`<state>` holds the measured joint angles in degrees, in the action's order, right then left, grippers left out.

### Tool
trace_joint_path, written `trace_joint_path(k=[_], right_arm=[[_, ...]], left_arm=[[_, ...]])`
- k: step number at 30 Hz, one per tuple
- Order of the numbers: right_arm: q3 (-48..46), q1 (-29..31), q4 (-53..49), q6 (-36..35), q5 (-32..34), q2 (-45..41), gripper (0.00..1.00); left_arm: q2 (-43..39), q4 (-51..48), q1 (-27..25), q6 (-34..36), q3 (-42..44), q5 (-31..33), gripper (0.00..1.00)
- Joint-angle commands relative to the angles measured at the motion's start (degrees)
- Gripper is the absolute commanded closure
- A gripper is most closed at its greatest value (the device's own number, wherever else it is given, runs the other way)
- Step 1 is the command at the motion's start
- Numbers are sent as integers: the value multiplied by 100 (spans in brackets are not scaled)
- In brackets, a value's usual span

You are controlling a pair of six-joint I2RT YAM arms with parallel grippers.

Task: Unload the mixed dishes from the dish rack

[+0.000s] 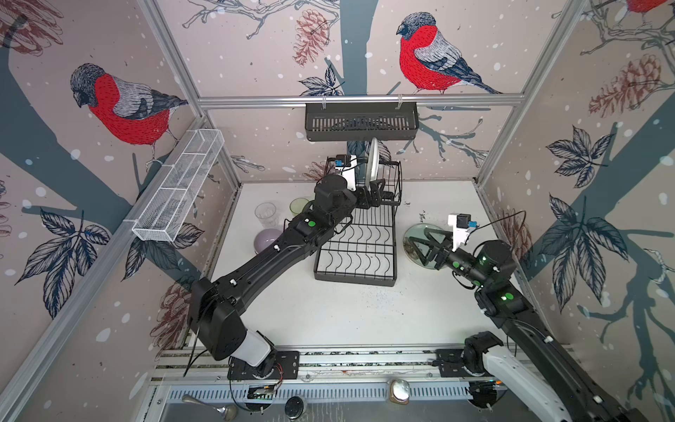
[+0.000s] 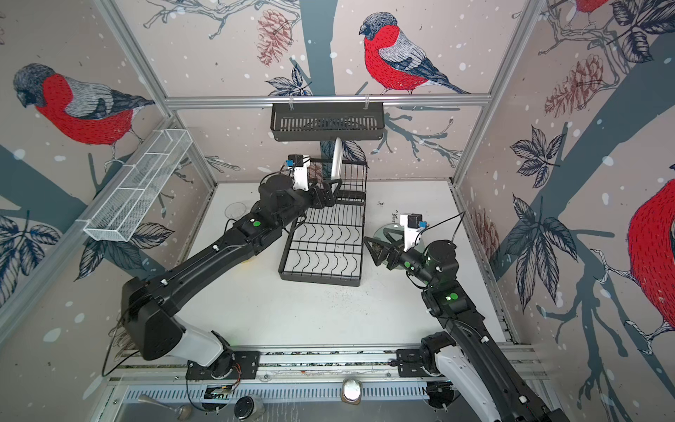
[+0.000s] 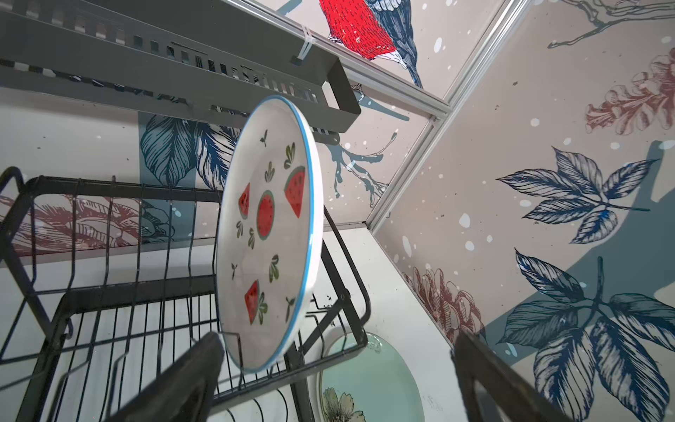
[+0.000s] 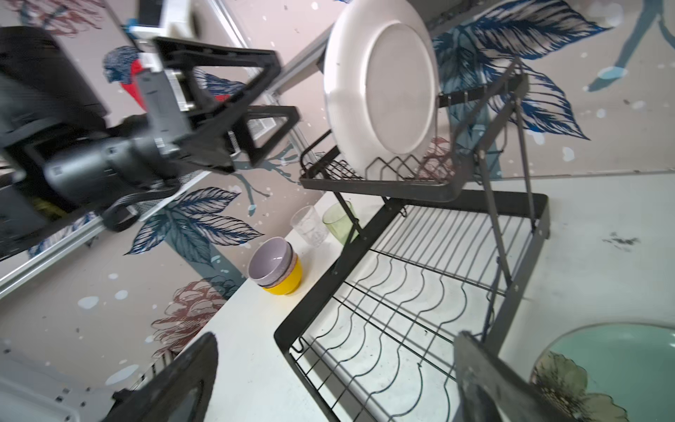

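White watermelon-print plate [image 3: 268, 234] stands upright in the dish rack [image 3: 146, 290], upper tier.

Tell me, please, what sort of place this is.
Probably a robot test cell staged as a kitchen counter: an aluminium frame with bird wallpaper encloses a white table holding a dish rack, with a left arm and right arm mounted in front.

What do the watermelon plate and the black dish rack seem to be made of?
The watermelon plate is probably glazed ceramic: it has a glossy white face, painted slices and a blue rim. The dish rack looks like coated metal wire: it has thin matte black rods and bent prongs.
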<state>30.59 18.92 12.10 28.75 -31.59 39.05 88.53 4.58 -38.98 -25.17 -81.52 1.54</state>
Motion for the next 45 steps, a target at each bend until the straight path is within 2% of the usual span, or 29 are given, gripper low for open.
trace_joint_path(k=[1,6,11,13,14,20,22,26,30,32,45], right_arm=[[-125,50,349,-73,-305,-187,0],[-185,62,344,-79,-185,-278,1],[-315,68,398,-71,-13,-186,0],[-339,64,372,-78,89,-125,0],[-343,64,342,-60,192,-109,0],[-347,68,282,-77,312,5,1],[-352,65,221,-84,474,-4,0],[-361,65,177,-75,576,-41,1],[-369,60,126,-76,666,-61,0],[-361,66,98,-75,723,-60,0],[-403,55,73,-57,901,-129,0]], left_arm=[[247,-212,90,30,-280,-199,2],[560,-305,145,244,-571,-22,3],[688,-206,150,617,-618,409,7],[725,-184,147,739,-632,509,14],[765,-169,145,778,-642,560,20],[945,-115,153,978,-756,631,23],[1002,-43,153,1017,-761,549,28],[1084,159,147,1073,-733,514,30],[1112,415,145,1070,-663,526,37],[1121,444,146,1109,-699,547,45],[1187,354,151,1425,-879,494,44]])
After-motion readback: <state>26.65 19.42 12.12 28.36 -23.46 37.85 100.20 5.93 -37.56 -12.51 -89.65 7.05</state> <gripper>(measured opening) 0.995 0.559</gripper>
